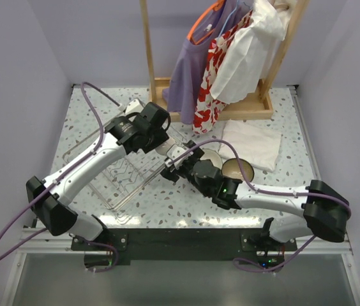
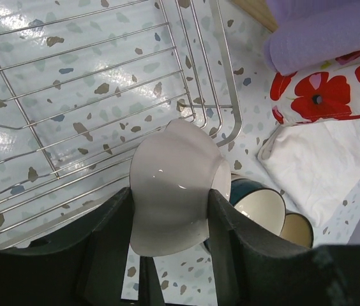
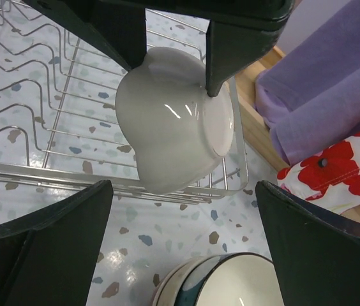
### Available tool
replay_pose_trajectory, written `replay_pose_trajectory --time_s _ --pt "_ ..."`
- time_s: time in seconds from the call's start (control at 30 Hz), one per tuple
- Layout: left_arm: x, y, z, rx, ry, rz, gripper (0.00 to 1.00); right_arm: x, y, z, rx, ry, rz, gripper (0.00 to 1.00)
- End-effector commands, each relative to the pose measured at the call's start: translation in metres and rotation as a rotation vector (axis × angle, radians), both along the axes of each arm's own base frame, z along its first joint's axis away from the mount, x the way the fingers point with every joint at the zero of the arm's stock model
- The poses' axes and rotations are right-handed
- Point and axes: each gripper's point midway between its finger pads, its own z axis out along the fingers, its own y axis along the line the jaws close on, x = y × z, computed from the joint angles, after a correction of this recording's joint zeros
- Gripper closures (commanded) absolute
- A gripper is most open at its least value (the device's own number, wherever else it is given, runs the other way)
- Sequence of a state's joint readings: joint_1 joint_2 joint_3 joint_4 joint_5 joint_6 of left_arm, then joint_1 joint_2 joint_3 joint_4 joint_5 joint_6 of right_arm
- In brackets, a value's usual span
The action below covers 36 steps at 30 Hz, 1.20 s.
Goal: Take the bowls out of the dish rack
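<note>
My left gripper [image 1: 158, 141] is shut on a white bowl [image 1: 165, 152] and holds it tilted in the air over the right corner of the silver wire dish rack [image 1: 113, 172]. In the left wrist view the white bowl [image 2: 167, 172] sits between my fingers [image 2: 231, 242], with the rack [image 2: 103, 95] behind it. My right gripper [image 1: 169, 169] is open and empty, just beside the white bowl [image 3: 167, 121]. A dark teal bowl with a cream inside [image 1: 209, 159] and a beige bowl [image 1: 237, 169] stand on the table to the right of the rack. The visible rack wires hold nothing.
A wooden clothes stand [image 1: 256, 108] with purple and red-flowered garments stands at the back right. A folded white cloth [image 1: 251, 144] lies in front of it, behind the bowls. The speckled table [image 1: 167, 204] ends at a black rail near the arm bases.
</note>
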<state>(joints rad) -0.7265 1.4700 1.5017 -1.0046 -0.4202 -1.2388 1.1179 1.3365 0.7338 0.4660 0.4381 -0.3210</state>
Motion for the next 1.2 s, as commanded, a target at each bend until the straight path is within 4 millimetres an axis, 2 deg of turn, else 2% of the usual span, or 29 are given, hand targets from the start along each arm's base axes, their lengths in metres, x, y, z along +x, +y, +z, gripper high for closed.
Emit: replay_pose_trajectory --time_s 0.0,0.03,0.1,0.13,0.2,0.33,0.4,0.43,0.53,0.87,0.97,1.0,1.07,1.17 --pt "0.007 0.012 0.044 -0.127 -0.105 0.159 1.0 0.006 0.007 0.045 0.104 -0.164 -0.071 0.02" --pt "0.007 0.013 0.045 -0.134 -0.106 0.165 1.0 0.009 0.007 0.039 0.079 -0.173 -0.101 0.02" --pt "0.008 0.012 0.048 -0.162 -0.11 0.176 1.0 0.005 0.012 0.045 0.067 -0.227 -0.113 0.02" --pt "0.008 0.012 0.05 -0.169 -0.111 0.178 1.0 0.006 0.014 0.038 0.041 -0.241 -0.13 0.02" --pt "0.007 0.011 0.051 -0.184 -0.111 0.18 1.0 0.01 0.009 0.05 0.063 -0.307 -0.214 0.04" --pt "0.006 0.008 0.051 -0.198 -0.104 0.176 1.0 0.017 0.009 0.052 0.063 -0.355 -0.313 0.08" --pt "0.006 0.008 0.049 -0.197 -0.097 0.174 1.0 0.018 0.008 0.055 0.073 -0.396 -0.353 0.14" --pt "0.006 0.008 0.048 -0.195 -0.094 0.175 1.0 0.017 0.006 0.064 0.117 -0.417 -0.37 0.16" --pt "0.004 0.008 0.044 -0.19 -0.082 0.172 1.0 0.017 0.007 0.065 0.09 -0.461 -0.392 0.23" --pt "0.004 -0.001 0.04 -0.235 -0.059 0.139 1.0 0.018 0.005 0.072 0.093 -0.519 -0.431 0.6" --pt "0.001 -0.006 0.034 -0.252 -0.037 0.119 1.0 0.017 0.008 0.075 0.094 -0.539 -0.43 0.75" --pt "0.0 -0.008 0.03 -0.256 -0.023 0.11 1.0 0.017 0.008 0.078 0.101 -0.54 -0.432 0.86" --pt "-0.001 -0.01 0.031 -0.264 -0.023 0.104 1.0 0.017 0.008 0.076 0.099 -0.535 -0.436 0.98" --pt "0.0 -0.007 0.032 -0.262 -0.033 0.102 0.98 0.018 0.005 0.078 0.105 -0.523 -0.448 1.0"
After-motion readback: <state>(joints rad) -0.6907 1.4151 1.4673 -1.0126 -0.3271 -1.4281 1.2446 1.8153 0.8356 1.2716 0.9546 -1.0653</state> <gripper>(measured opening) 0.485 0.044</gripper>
